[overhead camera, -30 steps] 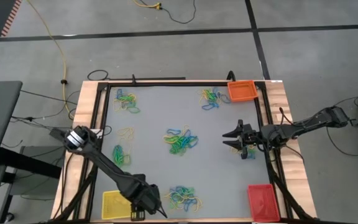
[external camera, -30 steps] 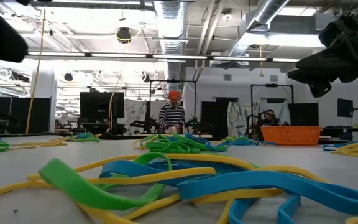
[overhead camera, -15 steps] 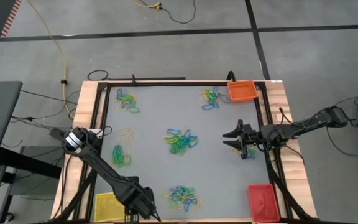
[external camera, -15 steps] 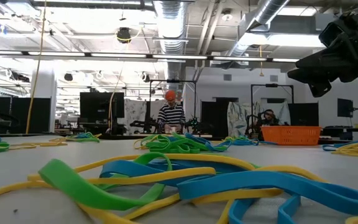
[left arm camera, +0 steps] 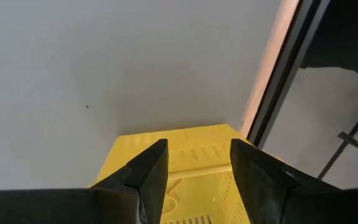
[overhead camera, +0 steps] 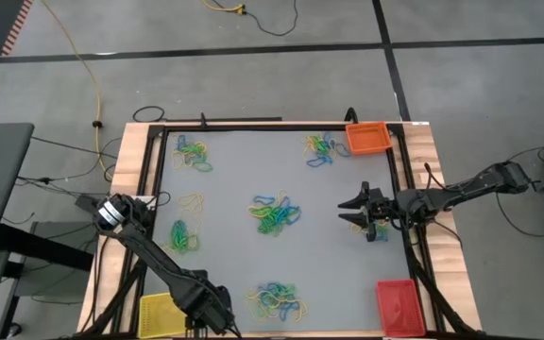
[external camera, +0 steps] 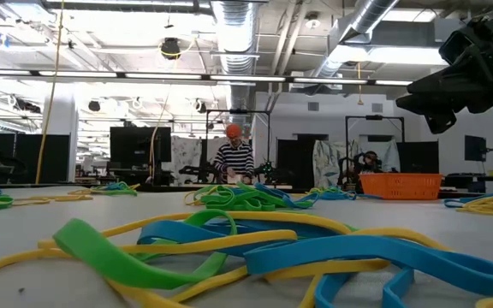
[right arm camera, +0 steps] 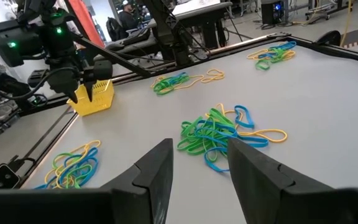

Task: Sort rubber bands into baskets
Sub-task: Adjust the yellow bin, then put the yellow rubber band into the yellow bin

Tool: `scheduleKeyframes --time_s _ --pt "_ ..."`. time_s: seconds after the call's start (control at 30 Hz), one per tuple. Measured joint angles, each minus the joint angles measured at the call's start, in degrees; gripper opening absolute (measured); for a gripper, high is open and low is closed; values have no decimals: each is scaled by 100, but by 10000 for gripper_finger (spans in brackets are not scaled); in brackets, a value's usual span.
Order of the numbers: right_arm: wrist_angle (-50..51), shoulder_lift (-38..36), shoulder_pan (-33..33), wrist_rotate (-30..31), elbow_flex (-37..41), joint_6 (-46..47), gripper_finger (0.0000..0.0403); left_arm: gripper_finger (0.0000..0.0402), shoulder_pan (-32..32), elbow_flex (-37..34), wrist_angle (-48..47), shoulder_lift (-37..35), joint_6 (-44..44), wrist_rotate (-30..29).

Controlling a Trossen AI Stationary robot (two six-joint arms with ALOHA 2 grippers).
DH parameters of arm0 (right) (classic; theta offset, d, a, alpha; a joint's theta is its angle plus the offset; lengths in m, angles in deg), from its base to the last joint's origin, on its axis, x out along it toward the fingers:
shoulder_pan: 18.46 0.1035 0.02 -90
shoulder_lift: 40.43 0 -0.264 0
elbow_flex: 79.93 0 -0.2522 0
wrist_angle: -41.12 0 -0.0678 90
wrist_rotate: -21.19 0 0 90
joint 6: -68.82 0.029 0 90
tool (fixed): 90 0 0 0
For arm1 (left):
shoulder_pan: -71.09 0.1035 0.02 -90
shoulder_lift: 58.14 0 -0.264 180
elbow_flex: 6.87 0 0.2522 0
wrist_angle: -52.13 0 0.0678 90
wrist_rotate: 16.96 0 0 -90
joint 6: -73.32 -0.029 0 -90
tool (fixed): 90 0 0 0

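Rubber bands in yellow, green and blue lie in several loose heaps on the grey mat, one at the middle [overhead camera: 274, 212] and one at the near edge [overhead camera: 277, 298] [external camera: 255, 248]. The yellow basket [overhead camera: 157, 310] [left arm camera: 191, 155] [right arm camera: 98, 102] sits at the near left corner. My left gripper [overhead camera: 211, 316] [left arm camera: 197, 149] [right arm camera: 90, 93] points down over it, open, with nothing between its fingers. The orange basket [overhead camera: 367, 138] [external camera: 400, 185] stands at the far right corner and the red basket [overhead camera: 397, 304] at the near right. My right gripper [overhead camera: 352, 212] [right arm camera: 199, 152] hovers open and level at the right side. My left gripper's open fingers [left arm camera: 151, 168] come down from above at the yellow basket, over its inside near one wall [left arm camera: 194, 140]. Whether a finger touches the basket I cannot tell.
A dark frame [overhead camera: 159, 189] borders the mat, with the wooden table rim [overhead camera: 130, 189] outside it. More band heaps lie at the far left [overhead camera: 192, 153], far right [overhead camera: 321, 148] and left [overhead camera: 183, 234]. A person [external camera: 236, 158] stands in the room behind the table.
My left gripper has moved toward the table's left edge along the near edge. The yellow basket has slid the same way with it. My right arm has kept still.
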Motion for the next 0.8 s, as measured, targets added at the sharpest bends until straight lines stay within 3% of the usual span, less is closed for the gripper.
scheduleKeyframes --time_s 0.13,0.43,0.8 --pt "0 1 0 0 0 0 179 162 128 183 -13 -11 -310 -411" --pt "-2 0 0 0 0 0 179 162 750 496 -1071 -45 -1247 -2290" --pt "75 0 9 -2 0 -4 179 162 2135 -356 -1260 -143 -1914 -2359"
